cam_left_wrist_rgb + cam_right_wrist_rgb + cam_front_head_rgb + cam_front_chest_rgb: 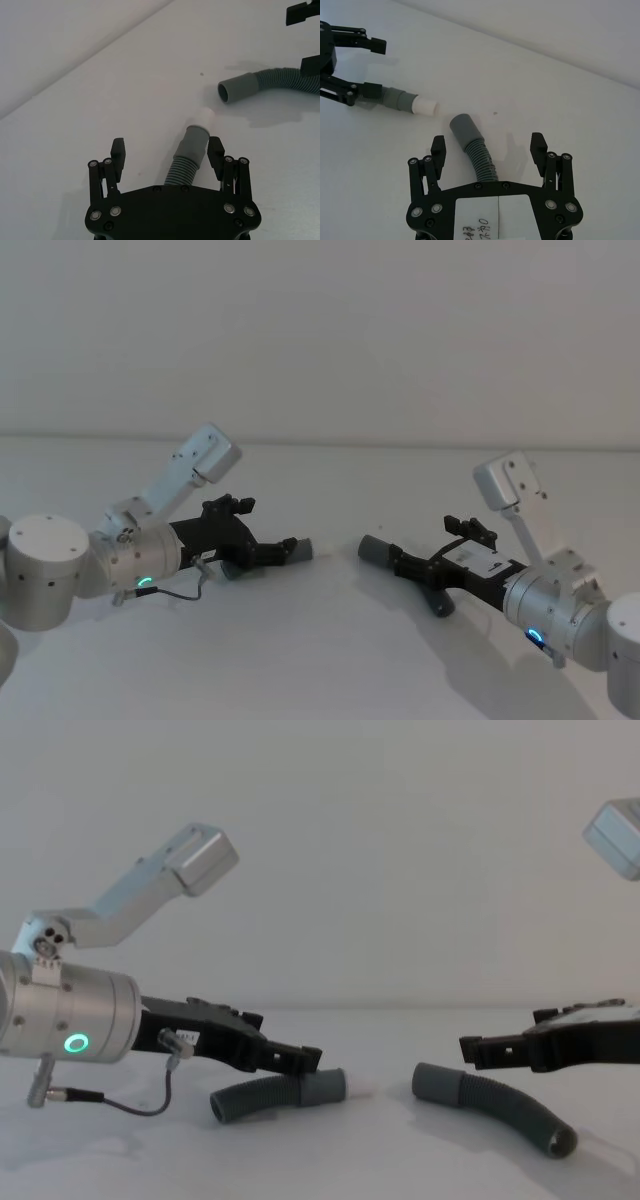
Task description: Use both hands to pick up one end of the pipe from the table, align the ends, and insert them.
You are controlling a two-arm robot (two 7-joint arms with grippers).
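The pipe (300, 551) lies in two separate pieces on the surface (330, 670), with nothing lifted yet. The left piece (262, 1099) and the right piece (505, 1108) rest with their smooth ends turned toward each other across a bare gap, near but apart and not on one line. The left cuff (196, 141) carries a white tip (203, 118), which looks like the part meant to go in. The right cuff (464, 128) shows an open mouth to take it.

The left gripper (167, 149) is low over its piece with the jaws spread wide, one finger on each side of the hose where the ribs meet the cuff. One finger sits just beside the cuff, and the gripper holds nothing. The right gripper (488, 144) is likewise wide open and empty, straddling the ribbed part just behind its cuff with clear room on both sides.

Straddling behind the cuffs seems deliberate: a hold there would leave both ends free and sticking out for mating. The step in hand appears to be closing on each piece.
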